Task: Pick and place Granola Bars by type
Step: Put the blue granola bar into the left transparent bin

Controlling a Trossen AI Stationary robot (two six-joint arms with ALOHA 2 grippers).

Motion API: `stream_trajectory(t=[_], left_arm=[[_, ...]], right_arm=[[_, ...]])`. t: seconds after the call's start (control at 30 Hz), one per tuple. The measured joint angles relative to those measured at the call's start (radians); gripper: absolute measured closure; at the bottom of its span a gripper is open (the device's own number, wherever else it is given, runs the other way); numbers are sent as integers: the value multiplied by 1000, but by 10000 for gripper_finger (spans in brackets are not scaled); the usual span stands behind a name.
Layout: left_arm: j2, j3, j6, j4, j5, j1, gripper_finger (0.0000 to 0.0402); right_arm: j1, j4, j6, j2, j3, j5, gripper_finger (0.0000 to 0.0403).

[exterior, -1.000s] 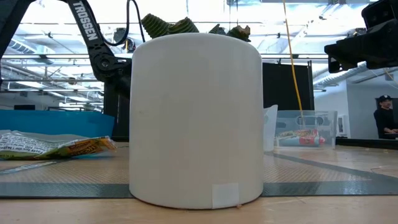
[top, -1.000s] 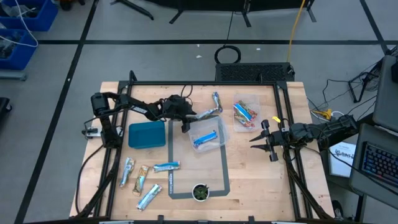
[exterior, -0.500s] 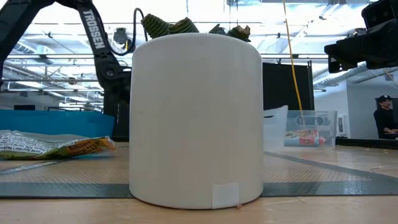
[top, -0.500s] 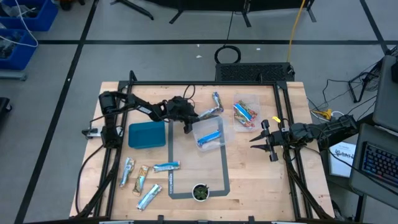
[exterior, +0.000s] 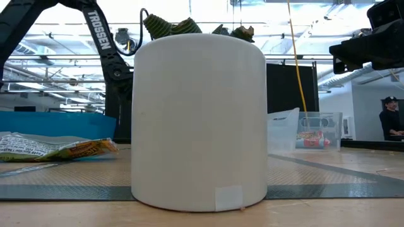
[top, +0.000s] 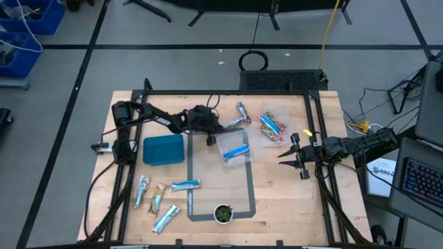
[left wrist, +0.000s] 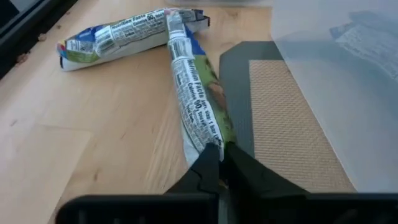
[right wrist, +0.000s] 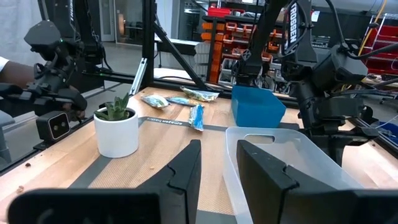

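My left gripper (top: 213, 133) is at the table's far middle, shut on a silvery-green granola bar (left wrist: 196, 93) that lies on the wood beside the grey mat. A second such bar (left wrist: 118, 37) lies touching its far end. One clear bin (top: 234, 148) holds a blue bar. Another clear bin (top: 273, 126) holds orange-red bars. Several more bars (top: 160, 198) lie at the near left. My right gripper (top: 293, 156) hovers open at the right with nothing between its fingers (right wrist: 186, 168). My left gripper pinches the silvery-green bar's near end (left wrist: 208, 142) between its two fingertips. The fingers come from the table's left, slanting down, and lie along the bar. The rest of the bar lies flat on the table, stretching away from the fingers.
A blue box (top: 163, 149) sits left of the mat. A white pot with a small plant (top: 223, 214) stands at the mat's near edge and fills the low view (exterior: 199, 120). A black frame (top: 228, 94) borders the table. A person (exterior: 388, 123) stands beyond the right side.
My left gripper has gone a little toward the far edge and the silvery-green bar. The clear bin with the blue bar has slid a little toward the table's far right.
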Motion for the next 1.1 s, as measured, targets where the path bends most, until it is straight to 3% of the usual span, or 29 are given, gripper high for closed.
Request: stream_trajectory(t=[0.5, 0.63, 0.87, 1.1], left_arm=[[-41, -3, 0, -52, -97, 5, 397], [-124, -3, 29, -96, -162, -2, 397], [-331, -2, 48, -211, -187, -32, 397], [-510, -2, 49, -329, -185, -162, 397]], right_arm=[[0, 0, 0, 0, 0, 0, 308], [0, 0, 0, 0, 0, 0, 308], [0, 0, 0, 0, 0, 0, 309], [0, 0, 0, 0, 0, 0, 308]])
